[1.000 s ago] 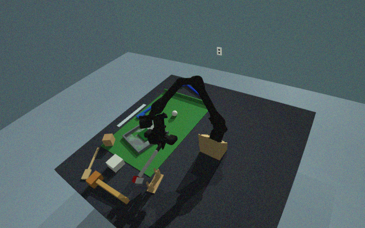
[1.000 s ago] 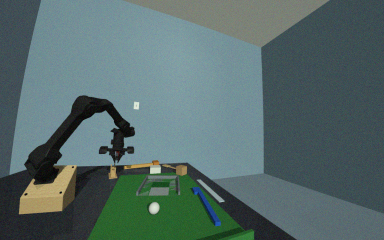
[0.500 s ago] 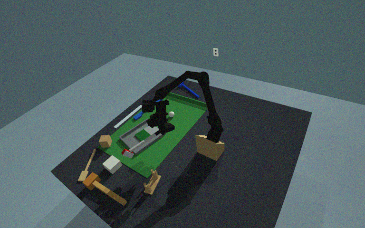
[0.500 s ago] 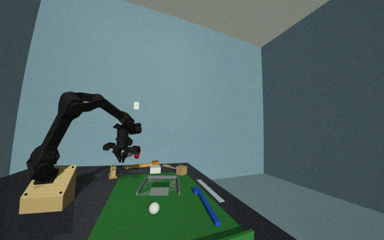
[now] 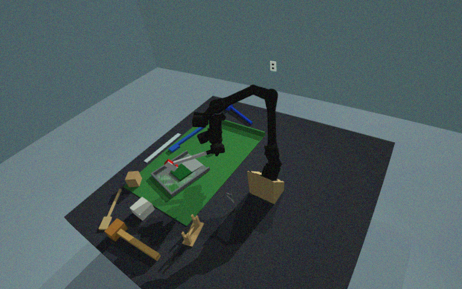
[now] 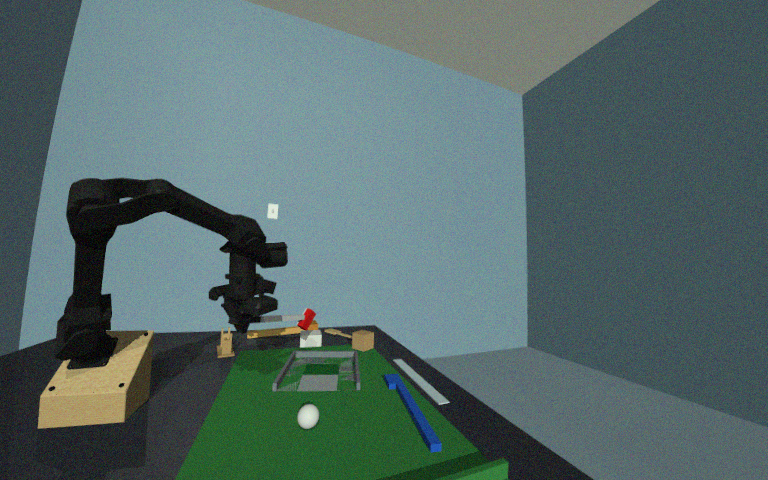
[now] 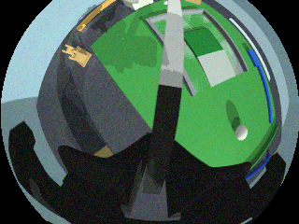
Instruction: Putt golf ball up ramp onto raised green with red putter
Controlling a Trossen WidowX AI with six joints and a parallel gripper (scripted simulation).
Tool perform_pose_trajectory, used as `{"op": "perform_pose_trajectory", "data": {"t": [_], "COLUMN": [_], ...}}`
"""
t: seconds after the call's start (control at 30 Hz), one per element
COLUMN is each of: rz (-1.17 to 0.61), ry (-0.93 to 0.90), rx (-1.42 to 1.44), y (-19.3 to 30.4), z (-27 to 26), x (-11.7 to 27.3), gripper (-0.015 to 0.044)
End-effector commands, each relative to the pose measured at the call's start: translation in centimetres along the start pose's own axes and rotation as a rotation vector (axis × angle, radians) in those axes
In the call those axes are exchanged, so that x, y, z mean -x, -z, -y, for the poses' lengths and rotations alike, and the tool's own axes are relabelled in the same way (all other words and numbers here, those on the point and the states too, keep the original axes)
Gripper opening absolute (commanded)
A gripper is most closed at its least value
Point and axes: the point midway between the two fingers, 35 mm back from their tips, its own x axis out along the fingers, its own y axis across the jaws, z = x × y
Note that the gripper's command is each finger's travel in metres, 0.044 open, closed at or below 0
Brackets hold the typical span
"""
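- Two jaws, clamped on the red putter (image 5: 190, 157) (image 6: 283, 318) (image 7: 172, 61)'s dark grip: right spot imo, raised above the surface (image 5: 323, 187) (image 6: 169, 407) (image 7: 107, 98).
- Looks light, stiff; head might twist.
- Exterior view: golf ball (image 6: 308, 416) (image 7: 241, 133) toward the surface's near edge, probably hard, rolls easily.

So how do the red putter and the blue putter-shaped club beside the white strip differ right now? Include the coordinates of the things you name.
The red putter (image 5: 190, 158) (image 6: 283, 318) (image 7: 172, 47) is held up in the end effector (image 5: 216, 153) (image 6: 241, 327); the blue club (image 5: 186, 139) (image 6: 416, 413) (image 7: 263, 79) lies on the green mat (image 5: 224, 160) (image 6: 254, 430) (image 7: 206, 140). The red putter has a red head and a grey shaft, whereas the blue club is blue throughout. Both have a long, straight shaft.
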Motion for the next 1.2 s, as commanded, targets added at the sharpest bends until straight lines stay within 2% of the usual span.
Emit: {"op": "perform_pose_trajectory", "data": {"t": [0.0,0.43,0.87,1.17], "rz": [-0.005,-0.041,-0.078,-0.079], "ry": [0.02,0.093,0.186,0.191], "rx": [-0.137,-0.557,-0.967,-0.989], "y": [2.2,9.7,17.8,18.3], "z": [1.9,6.4,8.4,8.6], "x": [0.7,2.0,3.1,2.8], "gripper": [0.0,0.0,0.0,0.0]}}
